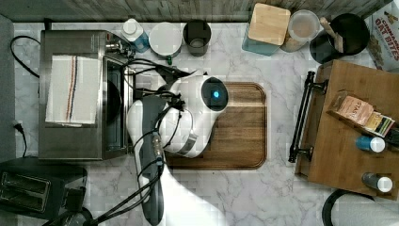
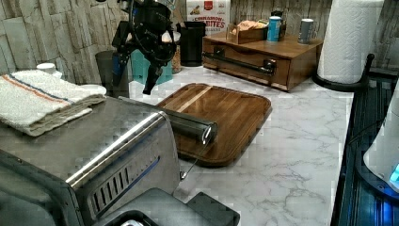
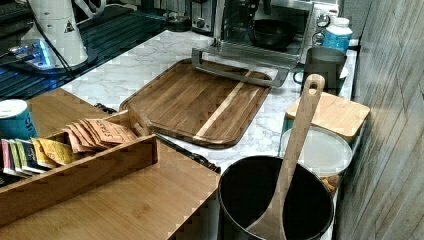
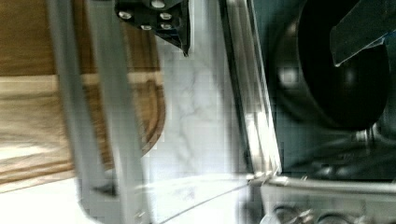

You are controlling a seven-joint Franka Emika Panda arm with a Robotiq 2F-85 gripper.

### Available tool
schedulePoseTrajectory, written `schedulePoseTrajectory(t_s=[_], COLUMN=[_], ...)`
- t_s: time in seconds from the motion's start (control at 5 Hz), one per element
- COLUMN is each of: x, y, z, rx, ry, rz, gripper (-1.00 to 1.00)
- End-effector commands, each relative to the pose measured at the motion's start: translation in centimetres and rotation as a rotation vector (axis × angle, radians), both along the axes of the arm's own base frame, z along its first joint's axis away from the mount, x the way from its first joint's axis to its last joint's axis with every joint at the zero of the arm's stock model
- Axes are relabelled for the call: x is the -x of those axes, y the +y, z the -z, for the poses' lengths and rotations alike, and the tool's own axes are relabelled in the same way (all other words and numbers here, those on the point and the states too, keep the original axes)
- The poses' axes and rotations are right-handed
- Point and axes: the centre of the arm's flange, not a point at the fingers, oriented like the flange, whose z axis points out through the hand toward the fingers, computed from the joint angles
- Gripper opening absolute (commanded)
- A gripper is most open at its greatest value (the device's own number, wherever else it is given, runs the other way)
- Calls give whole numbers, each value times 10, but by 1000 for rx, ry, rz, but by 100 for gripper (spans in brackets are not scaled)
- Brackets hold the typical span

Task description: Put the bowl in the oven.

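Observation:
The black bowl (image 3: 272, 32) sits inside the oven (image 3: 320, 15), on its rack, and I see it from above as a dark round shape (image 4: 345, 79). The stainless oven (image 1: 70, 136) has its glass door (image 3: 240, 62) folded down flat, with the bar handle (image 2: 188, 127) over the edge of the cutting board. My gripper (image 2: 135, 77) hangs above the open door at the oven's mouth. It is open and holds nothing. One finger (image 4: 359, 28) shows over the bowl and the other finger (image 4: 159, 23) over the door side.
A striped towel (image 1: 73, 89) lies on the oven's top. The wooden cutting board (image 1: 240, 127) lies in front of the door. A black toaster (image 1: 33, 188) stands beside the oven, and a wooden tray (image 1: 339, 155) with tea bags is on the top view's right. Jars and a utensil pot (image 3: 275, 205) line the wall.

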Motion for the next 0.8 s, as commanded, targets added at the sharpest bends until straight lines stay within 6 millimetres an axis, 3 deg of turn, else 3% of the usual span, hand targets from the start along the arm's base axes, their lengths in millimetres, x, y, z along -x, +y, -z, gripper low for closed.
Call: schedulePoseTrajectory(t_s=[0.2, 0.8], x=[-12, -12], y=[-23, -23], z=[-13, -13], rx=[-15, -15], ry=[-44, -44], rz=[53, 52], gripper=[100, 100])
